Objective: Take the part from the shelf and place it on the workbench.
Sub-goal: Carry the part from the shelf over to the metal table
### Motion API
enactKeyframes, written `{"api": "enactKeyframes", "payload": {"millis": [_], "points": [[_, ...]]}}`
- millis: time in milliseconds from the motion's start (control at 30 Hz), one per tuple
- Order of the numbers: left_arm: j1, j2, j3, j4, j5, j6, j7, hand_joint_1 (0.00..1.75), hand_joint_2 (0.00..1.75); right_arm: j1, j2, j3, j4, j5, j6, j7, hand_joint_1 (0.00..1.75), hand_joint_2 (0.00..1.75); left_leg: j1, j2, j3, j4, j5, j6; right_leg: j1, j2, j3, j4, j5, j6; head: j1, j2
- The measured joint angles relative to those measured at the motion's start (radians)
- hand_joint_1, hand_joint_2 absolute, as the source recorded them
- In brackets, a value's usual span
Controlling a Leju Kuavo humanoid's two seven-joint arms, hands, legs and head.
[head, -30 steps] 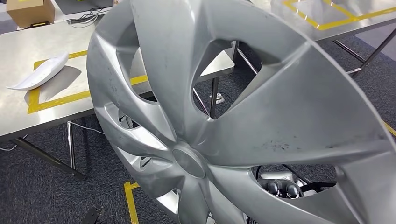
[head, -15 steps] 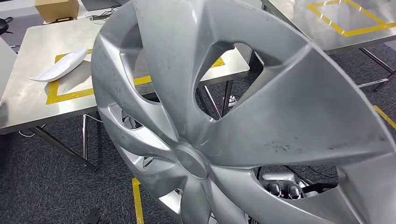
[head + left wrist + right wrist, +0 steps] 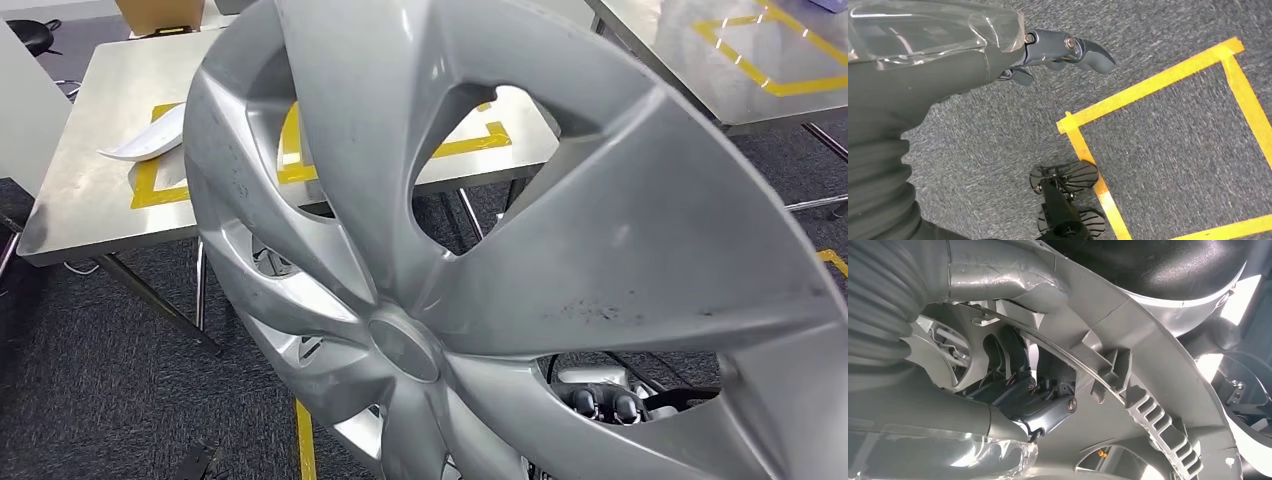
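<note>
Carpet (image 3: 90,380) lies open around us at seven to nine o'clock in the head view, dark grey, with a strip of yellow floor tape (image 3: 305,440) at six o'clock. Our part, a silver wheel cover (image 3: 520,250), stands tilted close before the head camera and blocks most of the view from centre out to three and five o'clock; its rim runs off the picture at the right and bottom edges.

Our right hand (image 3: 1033,390) grips the wheel cover from behind: in the right wrist view the dark fingers (image 3: 1003,352) curl over an inner rib of the cover's back, beside its ridged clips. Our left hand (image 3: 1058,52) hangs over the carpet holding nothing, its fingers curled in loosely; how far they close we cannot tell. Below it yellow tape marks a square on the floor.

Beyond the cover, at ten to twelve o'clock, a steel workbench (image 3: 90,200) stands with its near edge facing us and its legs on the carpet. A yellow taped rectangle (image 3: 150,190) is on its top, and a white curved part (image 3: 145,140) lies across that tape. A cardboard box (image 3: 160,15) sits at the far edge. A second steel table (image 3: 690,80) with yellow tape stands at one to two o'clock, apart from the first.
</note>
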Motion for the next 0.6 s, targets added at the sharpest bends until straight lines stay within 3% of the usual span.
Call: {"api": "enactKeyframes", "payload": {"millis": [67,133,167,200,233,300,367,433,500,533,600], "points": [[-0.001,0.000,0.001,0.000,0.000,-0.001,0.000,0.00,1.75,-0.001,0.000,-0.001,0.001,-0.001,0.000,0.000,1.24,1.75,0.004,-0.011,0.010,-0.012,0.009,0.011,0.000,0.019,-0.042,0.085,-0.041,-0.003,0.004,0.000],[-0.003,-0.001,0.001,0.000,0.000,-0.001,0.000,0.00,1.75,0.000,-0.001,-0.001,0.002,-0.001,0.000,-0.001,1.24,1.75,0.004,-0.023,0.009,-0.013,0.011,0.014,0.000,0.036,-0.111,0.225,-0.094,-0.008,0.006,0.000],[-0.002,-0.001,0.001,0.000,0.000,-0.002,0.000,0.00,1.75,0.001,-0.001,-0.001,0.003,-0.001,0.000,-0.001,1.24,1.75,0.004,-0.030,0.008,-0.013,0.011,0.015,-0.001,0.039,-0.136,0.272,-0.105,-0.005,0.006,0.000],[-0.002,-0.002,0.001,0.000,0.000,-0.002,0.000,0.00,1.75,0.001,-0.002,0.000,0.004,-0.001,0.001,-0.001,1.24,1.75,0.004,-0.037,0.008,-0.012,0.010,0.014,-0.003,0.040,-0.142,0.279,-0.100,0.001,0.007,0.000],[-0.002,-0.003,0.001,0.000,0.000,-0.002,0.001,0.00,1.75,0.001,-0.002,0.000,0.005,-0.001,0.001,-0.001,1.24,1.75,0.005,-0.046,0.009,-0.012,0.010,0.014,-0.006,0.041,-0.127,0.244,-0.080,0.011,0.007,0.000],[-0.002,-0.004,0.001,0.000,0.000,-0.002,0.001,0.00,1.75,0.000,-0.002,0.000,0.006,-0.001,0.001,-0.001,1.24,1.75,0.005,-0.061,0.008,-0.006,0.007,0.008,-0.013,0.052,-0.060,0.101,-0.023,0.026,0.007,0.000],[-0.001,-0.004,0.002,0.000,0.000,-0.002,0.001,0.00,1.75,0.000,-0.002,0.000,0.006,-0.001,0.002,-0.001,1.24,1.75,0.002,-0.072,0.003,0.003,0.002,-0.002,-0.015,0.065,-0.014,0.007,0.010,0.023,0.006,0.000],[0.001,-0.003,0.003,0.000,0.000,-0.002,0.001,0.00,1.75,0.000,-0.002,0.000,0.006,-0.001,0.002,-0.001,1.24,1.75,0.003,-0.078,-0.001,0.005,0.000,-0.013,-0.011,0.065,-0.006,-0.007,0.017,0.011,0.005,0.000],[0.003,-0.002,0.003,0.000,0.000,-0.002,0.001,0.00,1.75,-0.002,-0.001,0.000,0.006,-0.001,0.002,-0.001,1.24,1.75,0.006,-0.068,-0.005,0.013,-0.006,-0.023,-0.013,0.059,-0.004,-0.009,0.019,0.000,0.005,0.000],[0.003,-0.002,0.004,0.000,0.000,-0.003,0.001,0.00,1.75,-0.003,0.000,0.000,0.006,-0.001,0.002,-0.001,1.24,1.75,0.007,-0.055,-0.015,0.035,-0.021,-0.028,-0.015,0.055,-0.002,-0.011,0.019,-0.006,0.004,0.000],[0.002,0.000,0.005,0.001,0.001,-0.005,0.001,0.00,1.75,-0.004,0.001,0.000,0.006,-0.002,0.002,-0.001,1.24,1.75,0.007,-0.027,-0.065,0.140,-0.075,-0.036,-0.016,0.046,0.001,-0.012,0.017,-0.016,0.001,0.000]]}}
